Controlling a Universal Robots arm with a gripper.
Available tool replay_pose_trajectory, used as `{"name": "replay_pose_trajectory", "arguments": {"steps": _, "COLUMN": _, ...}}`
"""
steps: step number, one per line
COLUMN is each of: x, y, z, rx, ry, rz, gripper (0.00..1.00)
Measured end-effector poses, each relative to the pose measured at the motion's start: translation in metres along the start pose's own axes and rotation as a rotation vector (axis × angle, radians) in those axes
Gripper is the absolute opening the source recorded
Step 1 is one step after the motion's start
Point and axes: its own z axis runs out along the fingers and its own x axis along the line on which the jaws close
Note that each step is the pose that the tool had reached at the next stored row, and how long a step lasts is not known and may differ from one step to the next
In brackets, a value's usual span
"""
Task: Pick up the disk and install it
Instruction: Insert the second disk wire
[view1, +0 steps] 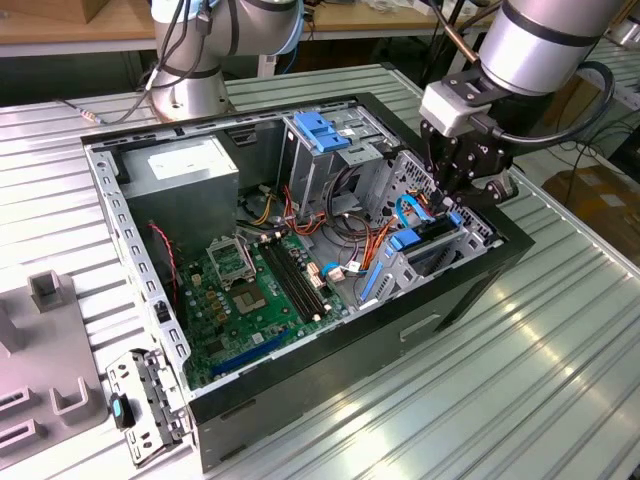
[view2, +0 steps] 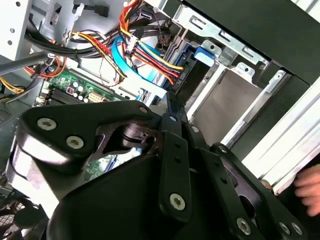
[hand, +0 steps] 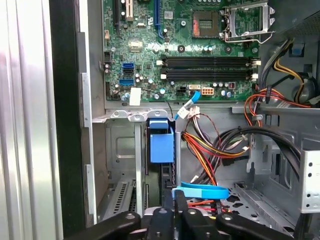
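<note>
The disk (view1: 432, 237) stands on edge in the drive bay at the corner of the open computer case (view1: 300, 372), on the exterior view's right. Its blue side rail (view1: 405, 241) faces the motherboard. My gripper (view1: 450, 208) hangs straight above it, black fingers drawn together on the disk's upper edge. In the first wrist view the blue rail end (hand: 161, 142) sits in the bay slot just beyond my gripper (hand: 175, 202). In the second wrist view my gripper (view2: 170, 97) points at the blue tab (view2: 202, 54) beside the bay's grey wall.
A green motherboard (view1: 250, 290), a grey power supply box (view1: 185, 170), a tall metal cage with a blue top (view1: 320, 130) and loose coloured cables (view1: 350, 240) crowd the case. A second arm's base (view1: 190, 90) stands behind. A hand (view2: 310, 187) shows beside the case.
</note>
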Motion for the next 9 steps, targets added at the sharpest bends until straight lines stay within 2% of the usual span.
{"name": "replay_pose_trajectory", "arguments": {"steps": 9, "x": 0.0000, "y": 0.0000, "z": -0.0006, "rx": 0.0000, "ry": 0.0000, "rz": 0.000, "gripper": 0.11}}
